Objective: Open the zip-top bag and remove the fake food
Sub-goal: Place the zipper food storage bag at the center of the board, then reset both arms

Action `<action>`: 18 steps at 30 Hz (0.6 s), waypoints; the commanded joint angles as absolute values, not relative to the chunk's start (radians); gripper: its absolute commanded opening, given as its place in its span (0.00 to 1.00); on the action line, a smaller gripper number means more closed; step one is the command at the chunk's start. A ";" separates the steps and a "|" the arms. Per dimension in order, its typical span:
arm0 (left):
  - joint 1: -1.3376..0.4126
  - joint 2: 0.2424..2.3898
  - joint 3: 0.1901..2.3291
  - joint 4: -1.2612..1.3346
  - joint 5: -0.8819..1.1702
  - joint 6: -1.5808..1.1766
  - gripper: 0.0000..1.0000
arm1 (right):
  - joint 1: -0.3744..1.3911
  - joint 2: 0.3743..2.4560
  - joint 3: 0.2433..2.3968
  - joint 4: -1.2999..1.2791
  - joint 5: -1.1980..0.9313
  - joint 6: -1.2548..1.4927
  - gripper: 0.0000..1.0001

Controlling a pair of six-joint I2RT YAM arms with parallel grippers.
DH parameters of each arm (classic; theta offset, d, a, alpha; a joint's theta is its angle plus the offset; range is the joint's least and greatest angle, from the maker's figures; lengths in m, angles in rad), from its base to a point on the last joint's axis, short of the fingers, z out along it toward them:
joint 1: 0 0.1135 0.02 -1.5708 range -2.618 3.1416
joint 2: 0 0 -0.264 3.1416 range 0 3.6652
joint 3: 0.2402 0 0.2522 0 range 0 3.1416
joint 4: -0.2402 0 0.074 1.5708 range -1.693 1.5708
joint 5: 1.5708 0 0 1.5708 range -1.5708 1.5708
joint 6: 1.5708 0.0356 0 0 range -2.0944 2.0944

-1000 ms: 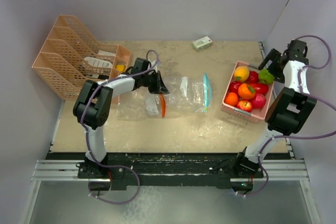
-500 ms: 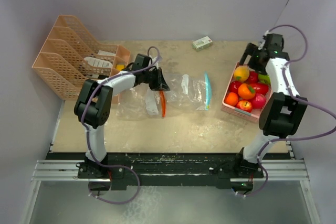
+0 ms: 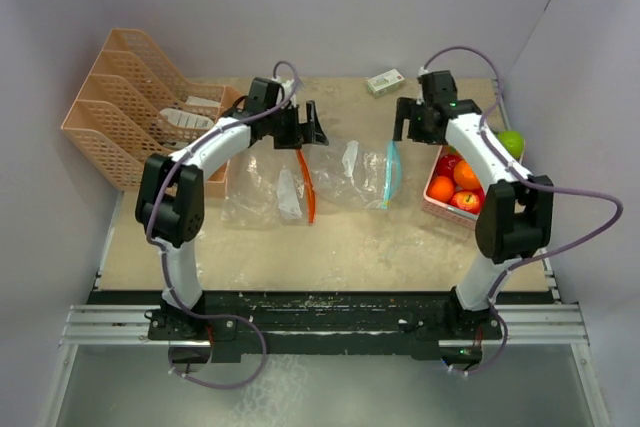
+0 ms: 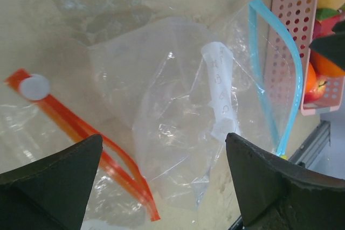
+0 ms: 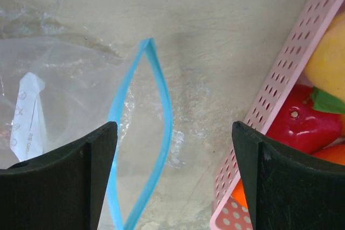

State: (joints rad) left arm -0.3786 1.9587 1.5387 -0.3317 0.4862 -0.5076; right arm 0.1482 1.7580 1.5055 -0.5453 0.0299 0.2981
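Observation:
Two clear zip-top bags lie flat mid-table. The one with a blue zip (image 3: pixel 390 171) has its mouth gaping (image 5: pixel 141 133) and looks empty. The one with an orange zip (image 3: pixel 306 187) and a white slider (image 4: pixel 34 87) lies to its left. My left gripper (image 3: pixel 310 131) hovers open above both bags (image 4: pixel 161 187), touching nothing. My right gripper (image 3: pixel 413 125) hangs open over the blue zip (image 5: pixel 175 181), beside the pink basket (image 5: pixel 280 106). The fake food (image 3: pixel 466 175) fills that basket: red apples (image 5: pixel 296 125), oranges and a yellow fruit (image 5: pixel 329 63). A green apple (image 3: pixel 511 142) sits at its far right edge.
A peach file organizer (image 3: pixel 140 107) stands at the back left, close behind my left arm. A small green-and-white box (image 3: pixel 385 81) lies at the back wall. The pink basket (image 3: pixel 436 209) sits by the right wall. Grey walls close in on three sides.
My left gripper has opened and lifted back from the orange zip. My right arm has swung left from the basket to above the blue zip.

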 commanded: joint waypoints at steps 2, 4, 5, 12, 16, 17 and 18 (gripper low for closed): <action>-0.321 1.813 1.587 -0.369 0.372 -0.451 0.99 | 0.336 1.624 1.555 -0.521 0.407 0.190 0.87; -0.295 1.761 1.588 -0.379 0.344 -0.443 0.99 | 0.343 1.551 1.501 -0.455 0.433 0.187 0.85; -0.278 1.737 1.587 -0.381 0.329 -0.440 0.99 | 0.344 1.512 1.464 -0.416 0.443 0.187 0.84; -0.181 1.535 1.547 -0.404 0.173 -0.411 0.99 | 0.342 1.258 1.173 -0.203 0.458 0.268 0.99; -0.156 1.441 1.499 -0.455 0.062 -0.373 0.99 | 0.344 1.244 1.152 -0.297 0.450 0.334 1.00; -0.154 1.422 1.487 -0.465 0.046 -0.360 0.99 | 0.344 1.241 1.145 -0.318 0.444 0.350 0.99; -0.153 1.407 1.469 -0.476 0.036 -0.348 0.99 | 0.344 1.233 1.128 -0.320 0.441 0.358 1.00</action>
State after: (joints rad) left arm -0.1623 1.4738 1.5234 -0.4179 0.1501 -0.4175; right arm 0.3393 1.2293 1.1683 -0.2874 0.4320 0.2802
